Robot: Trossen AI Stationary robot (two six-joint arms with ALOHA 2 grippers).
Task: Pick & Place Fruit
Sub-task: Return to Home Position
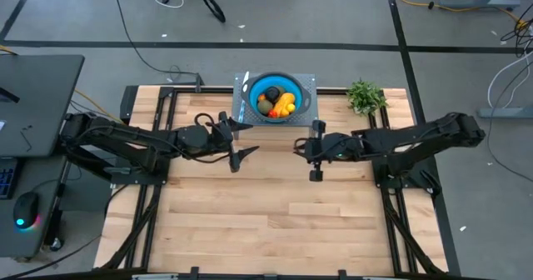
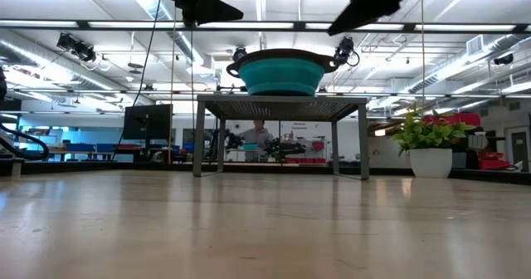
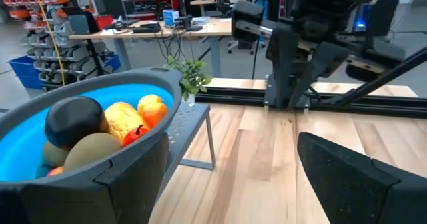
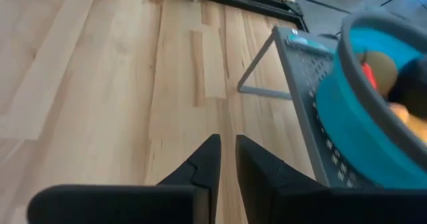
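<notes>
Several fruit (image 1: 277, 103) in blue strainer bowl (image 1: 254, 92) on grey stand (image 1: 307, 81), left gripper (image 1: 248, 138) spread wide, right gripper (image 1: 296, 146) nearly closed, empty.

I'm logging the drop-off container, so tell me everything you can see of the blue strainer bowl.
The blue strainer bowl is round, blue inside and out, plastic-looking, with a dark grey rim and two side handles. It sits upright on a perforated grey metal stand at the table's far edge, between the arms. Inside lie a black fruit, a yellow fruit, olive-green fruit and orange-red pieces.
</notes>
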